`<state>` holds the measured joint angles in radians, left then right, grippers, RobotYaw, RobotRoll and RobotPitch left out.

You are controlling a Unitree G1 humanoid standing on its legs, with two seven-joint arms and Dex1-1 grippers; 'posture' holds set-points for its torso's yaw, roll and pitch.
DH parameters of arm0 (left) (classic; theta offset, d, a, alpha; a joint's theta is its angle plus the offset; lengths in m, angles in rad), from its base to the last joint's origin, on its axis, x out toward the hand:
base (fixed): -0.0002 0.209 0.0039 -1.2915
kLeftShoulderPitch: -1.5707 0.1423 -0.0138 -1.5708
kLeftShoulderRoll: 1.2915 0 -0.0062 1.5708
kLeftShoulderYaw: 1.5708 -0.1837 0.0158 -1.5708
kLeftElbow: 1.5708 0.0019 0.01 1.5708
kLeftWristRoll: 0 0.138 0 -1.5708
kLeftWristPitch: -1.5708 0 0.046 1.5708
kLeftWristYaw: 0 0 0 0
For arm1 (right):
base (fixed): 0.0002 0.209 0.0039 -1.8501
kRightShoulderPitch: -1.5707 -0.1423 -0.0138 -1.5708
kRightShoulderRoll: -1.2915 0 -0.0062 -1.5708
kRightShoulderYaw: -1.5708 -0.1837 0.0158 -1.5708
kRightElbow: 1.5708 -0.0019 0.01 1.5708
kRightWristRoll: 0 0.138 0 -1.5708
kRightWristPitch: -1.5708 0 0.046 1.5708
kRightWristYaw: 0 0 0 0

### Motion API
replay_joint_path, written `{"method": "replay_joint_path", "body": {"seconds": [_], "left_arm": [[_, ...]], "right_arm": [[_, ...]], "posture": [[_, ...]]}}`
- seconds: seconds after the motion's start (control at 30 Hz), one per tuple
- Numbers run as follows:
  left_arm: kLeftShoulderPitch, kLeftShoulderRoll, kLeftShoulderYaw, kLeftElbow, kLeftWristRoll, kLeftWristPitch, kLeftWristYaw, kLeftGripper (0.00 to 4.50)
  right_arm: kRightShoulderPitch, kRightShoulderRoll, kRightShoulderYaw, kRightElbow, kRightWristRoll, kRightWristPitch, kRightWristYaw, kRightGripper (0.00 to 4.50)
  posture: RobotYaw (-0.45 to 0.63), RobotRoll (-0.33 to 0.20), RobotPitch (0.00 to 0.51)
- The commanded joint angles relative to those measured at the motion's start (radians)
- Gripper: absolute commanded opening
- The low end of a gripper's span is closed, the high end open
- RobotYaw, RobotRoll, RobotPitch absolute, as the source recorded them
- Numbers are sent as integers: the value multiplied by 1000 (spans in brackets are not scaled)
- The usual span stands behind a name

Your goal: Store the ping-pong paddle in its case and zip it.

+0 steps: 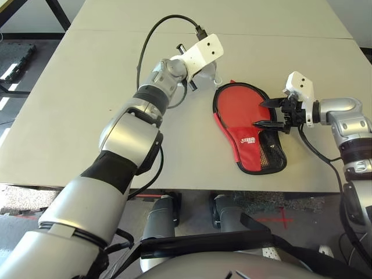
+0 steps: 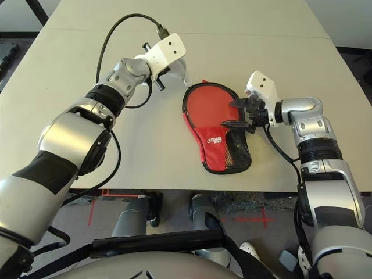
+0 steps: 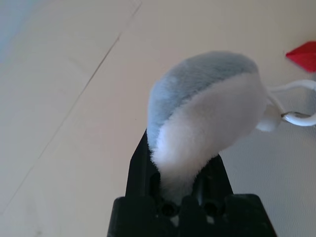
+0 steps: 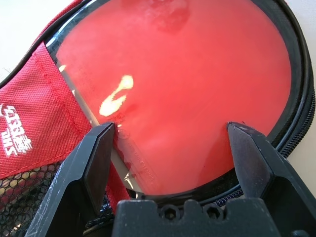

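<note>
Red case (image 1: 238, 107) beneath the right gripper (image 4: 170, 127), its fingers (image 4: 249, 153) spread apart.

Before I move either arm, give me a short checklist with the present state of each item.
- Left gripper closed on the soft grey-and-white plush piece with a white loop: ok
- Right gripper open over the red, black-trimmed paddle-shaped case: ok
- Right gripper holding the case: not ok, nothing between its fingers
- Case lying flat on the pale table: ok
- Paddle with round red rubber face fully inside the case: cannot tell
- Case zipped all the way round: cannot tell
</note>
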<state>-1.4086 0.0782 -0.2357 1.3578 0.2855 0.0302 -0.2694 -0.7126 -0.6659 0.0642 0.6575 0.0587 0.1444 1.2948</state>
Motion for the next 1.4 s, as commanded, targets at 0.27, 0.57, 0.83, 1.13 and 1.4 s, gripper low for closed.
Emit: {"method": "replay_joint_path", "body": {"seconds": [0.27, 0.57, 0.83, 1.13, 1.4], "left_arm": [[-54, -86, 66, -3, -3, -41, 18, 269], [-49, -161, 84, -19, -22, -45, -46, 268], [-73, -212, 135, -37, -64, -59, -78, 1636], [-91, -202, 167, -64, -97, -75, -116, 4449], [-90, -144, 158, -75, -89, -79, -143, 4449]], "right_arm": [[112, -1, 61, -7, -24, 65, -3, 4500], [132, -1, 60, -29, -14, 73, -19, 4500], [136, 4, 62, -29, -7, 71, -38, 4500], [126, 15, 62, -1, -15, 56, -61, 4500], [102, 31, 69, 33, -24, 40, -73, 4500]], "posture": [[-119, 0, 244], [-129, 0, 236], [-128, 0, 229], [-111, 0, 224], [-92, 0, 223]]}}
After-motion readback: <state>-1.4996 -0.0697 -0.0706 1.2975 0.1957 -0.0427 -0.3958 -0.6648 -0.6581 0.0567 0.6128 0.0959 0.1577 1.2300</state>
